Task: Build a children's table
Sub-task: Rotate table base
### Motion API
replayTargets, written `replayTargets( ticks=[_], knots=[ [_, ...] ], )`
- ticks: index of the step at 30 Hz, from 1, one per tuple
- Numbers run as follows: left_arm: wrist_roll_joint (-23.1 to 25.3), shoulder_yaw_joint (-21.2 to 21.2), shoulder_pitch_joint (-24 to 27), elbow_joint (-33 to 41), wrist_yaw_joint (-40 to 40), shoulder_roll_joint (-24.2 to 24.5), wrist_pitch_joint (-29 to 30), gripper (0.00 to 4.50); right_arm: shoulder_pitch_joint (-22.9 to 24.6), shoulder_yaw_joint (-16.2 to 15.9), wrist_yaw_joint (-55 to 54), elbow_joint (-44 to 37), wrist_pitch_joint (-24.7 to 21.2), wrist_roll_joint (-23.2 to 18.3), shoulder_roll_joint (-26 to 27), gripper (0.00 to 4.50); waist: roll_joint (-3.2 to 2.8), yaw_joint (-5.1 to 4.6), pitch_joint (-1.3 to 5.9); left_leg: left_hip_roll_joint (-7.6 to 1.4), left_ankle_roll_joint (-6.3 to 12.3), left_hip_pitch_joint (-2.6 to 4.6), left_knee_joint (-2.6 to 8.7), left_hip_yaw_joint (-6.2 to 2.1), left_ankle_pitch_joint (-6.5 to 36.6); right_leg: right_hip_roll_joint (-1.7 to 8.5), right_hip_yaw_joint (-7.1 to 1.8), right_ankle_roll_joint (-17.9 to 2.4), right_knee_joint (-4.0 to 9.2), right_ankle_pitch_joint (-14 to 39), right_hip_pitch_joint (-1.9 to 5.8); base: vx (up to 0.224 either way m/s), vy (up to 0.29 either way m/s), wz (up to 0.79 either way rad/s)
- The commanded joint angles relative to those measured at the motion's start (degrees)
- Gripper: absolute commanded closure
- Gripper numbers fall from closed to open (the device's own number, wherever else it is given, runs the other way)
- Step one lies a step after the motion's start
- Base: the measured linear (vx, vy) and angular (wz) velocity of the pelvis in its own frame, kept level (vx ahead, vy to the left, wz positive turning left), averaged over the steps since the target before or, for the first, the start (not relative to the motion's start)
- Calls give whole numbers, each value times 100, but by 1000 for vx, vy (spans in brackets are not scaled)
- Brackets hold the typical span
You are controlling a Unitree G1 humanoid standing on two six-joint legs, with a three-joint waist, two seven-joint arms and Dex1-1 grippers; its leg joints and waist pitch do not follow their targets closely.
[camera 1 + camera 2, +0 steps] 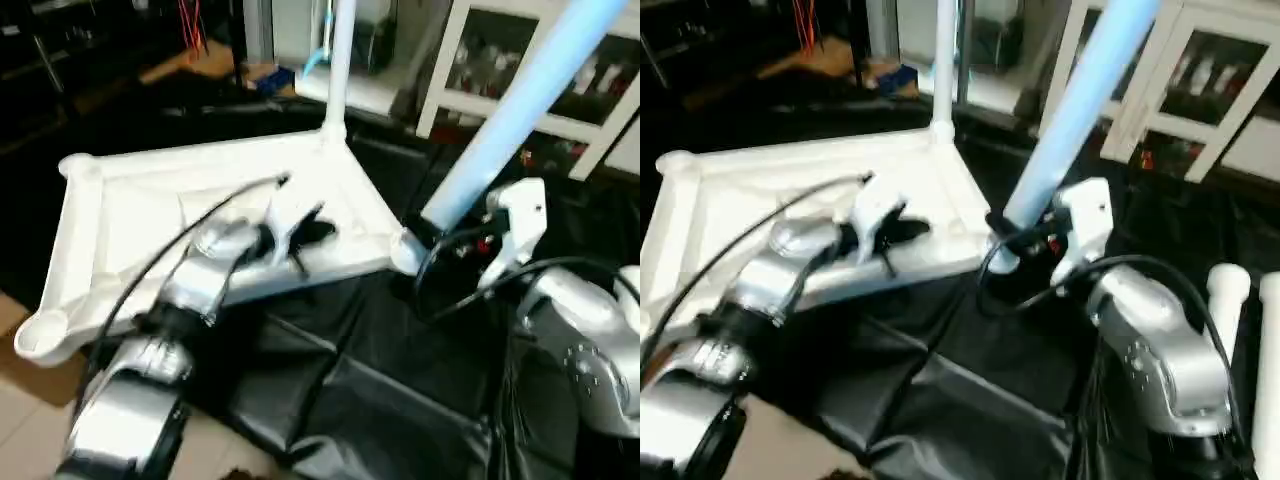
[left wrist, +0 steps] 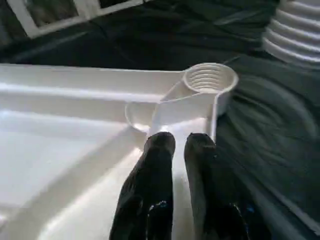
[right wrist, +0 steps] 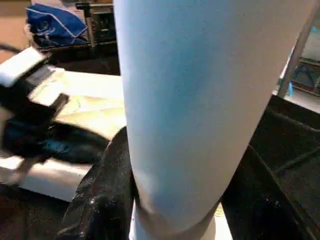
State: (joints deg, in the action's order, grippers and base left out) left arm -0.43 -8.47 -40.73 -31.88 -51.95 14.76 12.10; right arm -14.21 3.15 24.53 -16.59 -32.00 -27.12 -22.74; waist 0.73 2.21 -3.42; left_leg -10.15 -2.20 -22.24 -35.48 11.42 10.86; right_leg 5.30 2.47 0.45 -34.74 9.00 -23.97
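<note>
The white tabletop (image 1: 130, 200) lies upside down on a black sheet, ribbed underside up. One white leg (image 1: 340, 60) stands upright in its far corner. My left gripper (image 1: 305, 235) moves above the near rim, its black fingers (image 2: 160, 150) almost together, just short of the empty threaded corner socket (image 2: 209, 80). My right gripper (image 1: 428, 238) is shut around the lower end of a second white leg (image 1: 520, 110), which leans up to the right. Its lower end is beside that near right corner. The black fingers (image 3: 105, 190) flank the tube (image 3: 190, 100).
A white glass-door cabinet (image 1: 560, 90) stands behind on the right. Two more white tube legs (image 1: 1230, 290) lie on the black sheet (image 1: 350, 380) at the far right. Tan floor (image 1: 20, 400) shows at the near left; dark clutter lies behind.
</note>
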Motion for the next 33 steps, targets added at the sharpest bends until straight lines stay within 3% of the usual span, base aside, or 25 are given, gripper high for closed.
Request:
replayTargets(
  ticks=[1,2,5,10,12,14,15,17,18,19,20,22,23,25,26,27,28,31,32,33],
  knots=[
    [-96,-44,71,447,-51,26,600,352,-142,203,-76,123,38,2,-23,264,64,-3,394,-287,96,150,494,-128,1308,290,-195,-1217,404,1591,231,0,0,0],
    [-82,-78,93,448,-35,12,650,349,-150,203,-81,144,44,12,-24,264,96,-16,390,-283,85,151,490,-119,1344,284,-194,-1182,417,1683,224,0,0,0],
    [-103,-150,150,384,148,-226,759,314,-195,202,-87,233,61,71,-20,264,109,-21,375,-264,28,128,496,-131,1414,286,-203,-989,461,2024,228,0,0,0],
    [85,-181,-51,-169,535,-642,367,269,-227,213,-103,283,55,134,-44,264,143,-8,407,-250,108,103,476,-133,1213,278,-203,-980,454,1632,265,0,0,0],
    [187,-240,-176,-451,757,-761,212,251,-198,219,-120,260,49,161,-73,264,78,-22,409,-242,150,97,468,-134,1119,267,-204,-1009,444,1442,266,0,0,0],
    [353,-341,-321,-794,1011,-822,139,230,-146,248,-141,194,25,158,-98,264,120,-37,425,-244,187,92,459,-136,1083,268,-200,-1030,431,1321,289,0,0,0],
    [423,-378,-361,-904,1101,-820,130,230,-130,260,-144,173,16,158,-103,264,67,-40,426,-239,199,118,451,-129,1109,255,-203,-1050,444,1288,268,0,0,0],
    [537,-439,-425,-1080,1255,-816,120,222,-105,281,-149,139,2,158,-111,264,95,-39,427,-238,229,95,453,-137,1090,257,-198,-1062,435,1260,296,0,0,0],
    [636,-510,-462,-1277,1327,-796,64,222,-62,305,-153,85,-20,151,-124,264,-6,-26,430,-241,217,109,453,-150,1064,267,-200,-1105,420,1215,294,0,0,0],
    [688,-547,-477,-1383,1357,-786,16,218,-33,319,-156,50,-34,147,-132,264,-4,-57,420,-234,205,129,456,-133,1172,228,-194,-1092,470,1214,271,0,0,0],
    [715,-570,-489,-1500,1339,-785,-24,218,0,334,-160,11,-48,140,-140,264,21,-58,428,-233,202,115,458,-145,1182,235,-189,-1113,450,1187,301,0,0,0],
    [594,-538,-493,-1713,1090,-850,29,217,72,373,-176,-51,-68,136,-161,264,15,-41,410,-240,179,130,475,-143,1326,257,-190,-1138,473,1428,290,0,0,0],
    [547,-522,-493,-1786,988,-882,39,217,98,390,-192,-73,-71,137,-168,264,-127,-29,411,-238,136,152,475,-156,1388,261,-192,-1150,474,1477,278,0,0,0],
    [495,-495,-503,-1868,884,-922,54,217,125,407,-209,-96,-72,136,-176,264,-24,-67,415,-230,132,137,480,-147,1492,248,-184,-1110,507,1588,292,0,0,0],
    [458,-450,-532,-1954,898,-985,43,217,156,432,-233,-123,-73,134,-185,264,-29,-59,422,-238,128,143,478,-146,1491,262,-191,-1116,499,1613,291,0,0,0],
    [458,-450,-532,-1954,898,-985,43,217,156,432,-233,-123,-73,134,-185,264,-107,-68,406,-235,132,154,486,-148,1546,249,-186,-1126,532,1678,267,0,0,0],
    [477,-451,-607,-2121,961,-1031,-85,217,180,450,-255,-149,-74,133,-193,264,-84,-76,419,-227,136,142,480,-153,1575,252,-180,-1107,527,1730,286,0,0,0],
    [324,-306,-727,-2244,924,-1142,-167,217,225,481,-281,-214,-89,119,-204,264,-98,-65,420,-224,160,140,478,-150,1562,259,-179,-1040,552,1860,281,0,0,0],
    [286,-268,-778,-2282,933,-1168,-167,217,236,493,-285,-227,-95,120,-211,264,-183,-53,423,-231,137,149,483,-166,1560,267,-178,-1056,542,1831,281,0,0,0],
    [307,-290,-812,-2314,918,-1167,-195,217,243,501,-287,-236,-100,121,-216,264,-143,-72,429,-236,132,149,491,-164,1579,248,-171,-1065,546,1743,278,0,0,0]
  ],
)
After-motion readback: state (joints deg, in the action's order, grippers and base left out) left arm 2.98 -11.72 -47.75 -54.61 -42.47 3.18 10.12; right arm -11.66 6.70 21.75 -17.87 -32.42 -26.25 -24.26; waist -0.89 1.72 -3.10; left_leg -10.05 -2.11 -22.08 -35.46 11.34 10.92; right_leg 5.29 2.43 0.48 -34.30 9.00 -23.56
